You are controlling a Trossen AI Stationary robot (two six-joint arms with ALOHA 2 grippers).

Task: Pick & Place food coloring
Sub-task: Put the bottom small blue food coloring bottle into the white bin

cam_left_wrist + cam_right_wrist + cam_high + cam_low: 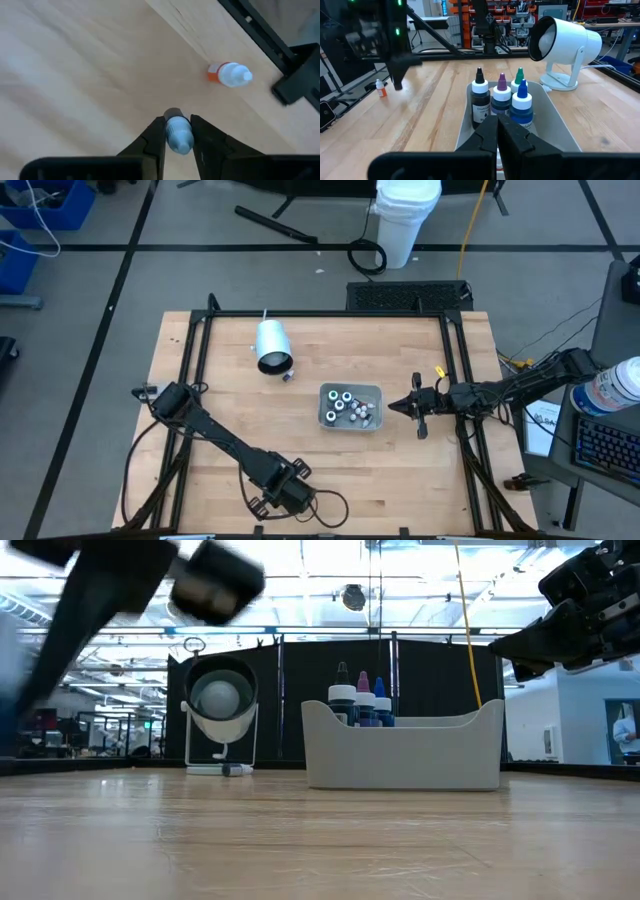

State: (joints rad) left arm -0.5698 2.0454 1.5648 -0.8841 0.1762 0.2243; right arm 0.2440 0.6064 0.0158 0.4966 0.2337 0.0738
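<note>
The left end effector (178,131) sat at approx. 6 o'clock on the tabletop (330,470), near the front edge, its fingers closed on a small bottle with a pale blue cap (178,134); the cap pointed back toward the wrist cam, prob. so the body could be carried clear of the fingers. A second loose bottle, orange body w/ white cap (229,74), stood upright just beyond, apart from the fingers and close to the black frame rail (260,31). The grey tray (350,406) stood slightly right of ctr. at approx. 3 o'clock and held the remaining food coloring bottles (349,406) upright, caps up, likely grouped for easy access. The right end effector (498,131) hovered beside the tray's 3 o'clock side, fingers together w/ nothing between them, apparently waiting. The white cylinder lamp (272,345) lay at approx. 11 o'clock, w/ a small dark item (287,376) next to its open end. Labels: the black-capped bottle (480,102) carried printing, but no text or brand could be read.
</note>
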